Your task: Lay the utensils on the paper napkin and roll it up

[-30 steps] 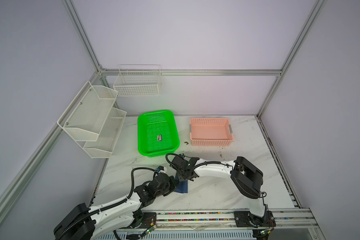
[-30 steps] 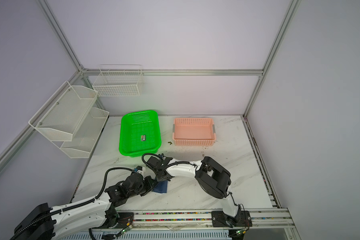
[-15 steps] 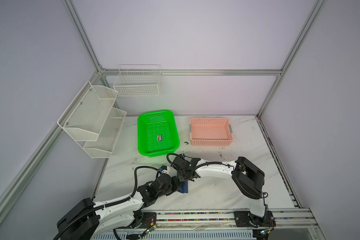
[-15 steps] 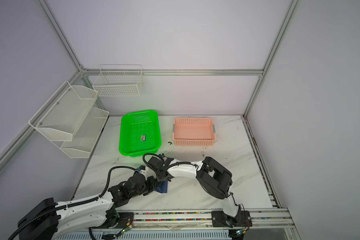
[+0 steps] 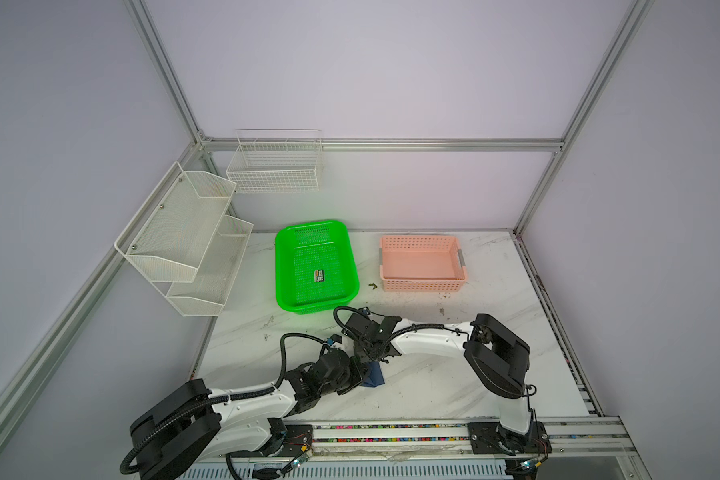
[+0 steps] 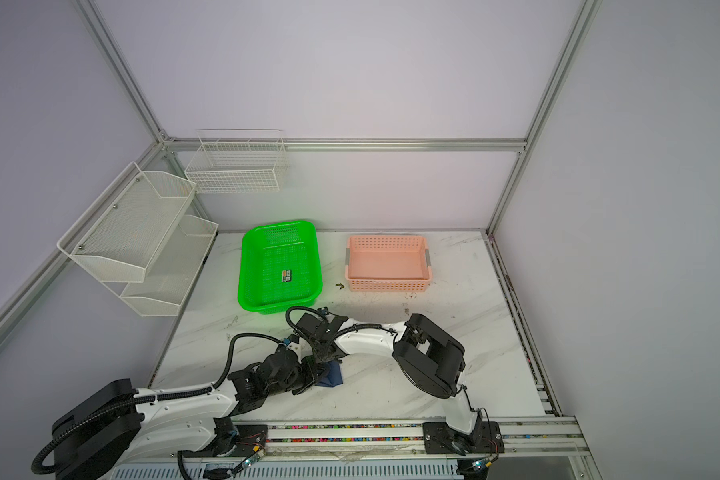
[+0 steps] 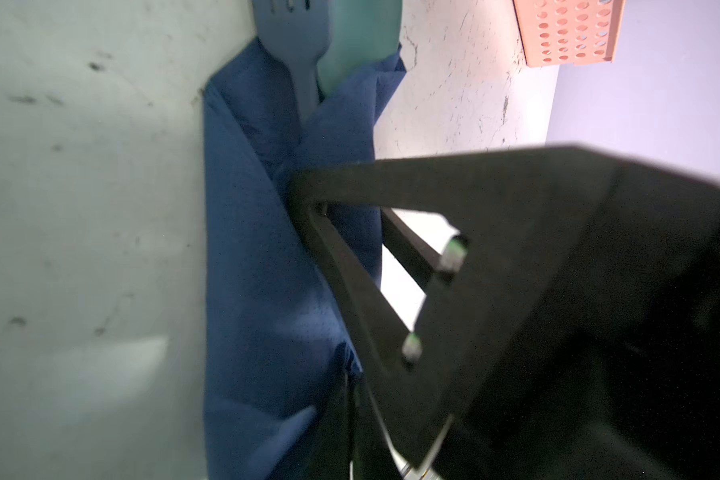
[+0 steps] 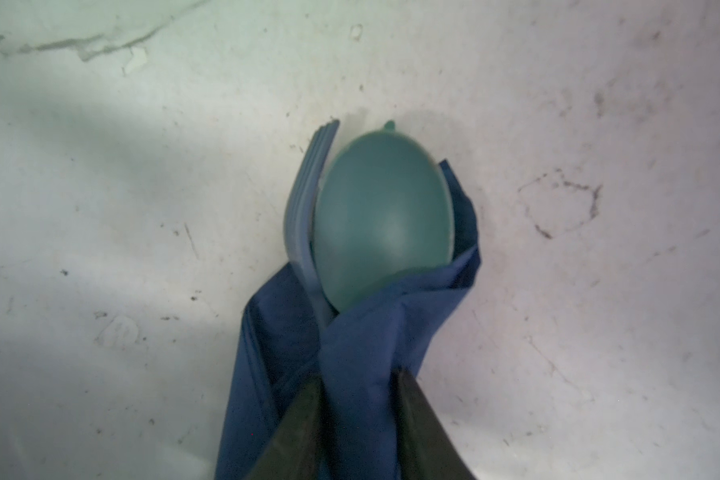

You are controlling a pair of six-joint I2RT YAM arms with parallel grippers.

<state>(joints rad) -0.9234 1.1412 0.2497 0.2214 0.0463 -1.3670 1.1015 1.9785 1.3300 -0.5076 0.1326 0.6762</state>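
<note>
right gripper (image 8: pixel 358 380) part open astride paper napkin (image 8: pixel 362 332) around utensils (image 8: pixel 381 224), left gripper (image 7: pixel 303 195) clenched

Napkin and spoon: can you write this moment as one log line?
napkin: wrapped around spoon and fork handles | right gripper: part open astride napkin | left gripper: shut, tip at napkin

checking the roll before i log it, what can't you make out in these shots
Utensil handles: wrapped inside the paper napkin in both wrist views; only the fork head and the spoon bowl show.
Any third utensil: cannot tell, same wrap.
Top views: left arm and right arm cover the roll; only a napkin corner shows.
Card in the green basket: print too small to read.
</note>
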